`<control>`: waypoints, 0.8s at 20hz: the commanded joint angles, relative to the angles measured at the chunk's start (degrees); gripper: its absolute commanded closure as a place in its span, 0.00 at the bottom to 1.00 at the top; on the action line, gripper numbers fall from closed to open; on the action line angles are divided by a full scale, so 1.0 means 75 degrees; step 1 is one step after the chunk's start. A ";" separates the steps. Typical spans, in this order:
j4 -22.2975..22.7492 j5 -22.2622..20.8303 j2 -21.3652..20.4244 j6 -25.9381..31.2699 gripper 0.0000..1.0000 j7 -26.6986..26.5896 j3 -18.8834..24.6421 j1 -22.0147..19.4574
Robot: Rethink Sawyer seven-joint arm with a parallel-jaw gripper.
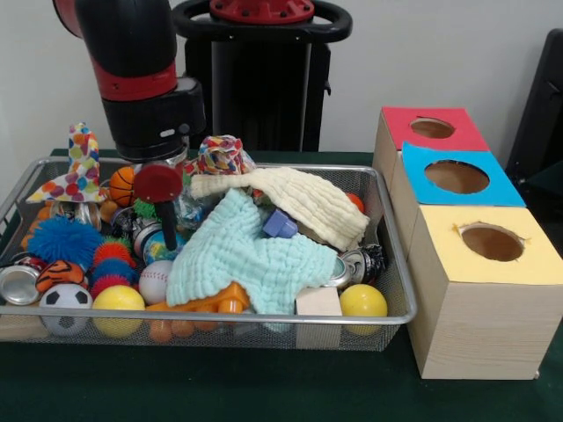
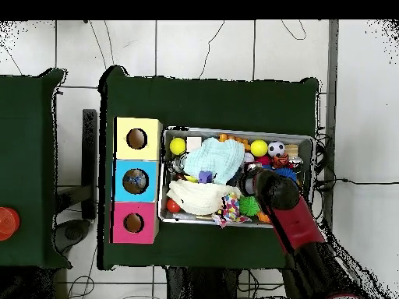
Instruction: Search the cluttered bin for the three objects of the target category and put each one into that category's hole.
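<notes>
While the gripper reaches into the bin near its left end, grip unclear, the yellow box hole looks empty; sorting seems barely begun.

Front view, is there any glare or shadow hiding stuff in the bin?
Front view: even light, only small glints on the can and the wire bin rim; the arm's tool blocks items behind it. Overhead view: the arm covers the bin's lower right corner.
</notes>
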 commanded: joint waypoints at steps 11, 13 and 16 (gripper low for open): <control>0.0132 0.0101 0.0422 -0.0812 0.00 0.1171 0.1393 -0.0817; 0.0329 0.0099 0.0630 -0.1095 0.00 0.1156 0.2222 -0.1335; 0.0653 0.0111 0.0854 -0.1198 0.00 0.1202 0.3121 -0.1913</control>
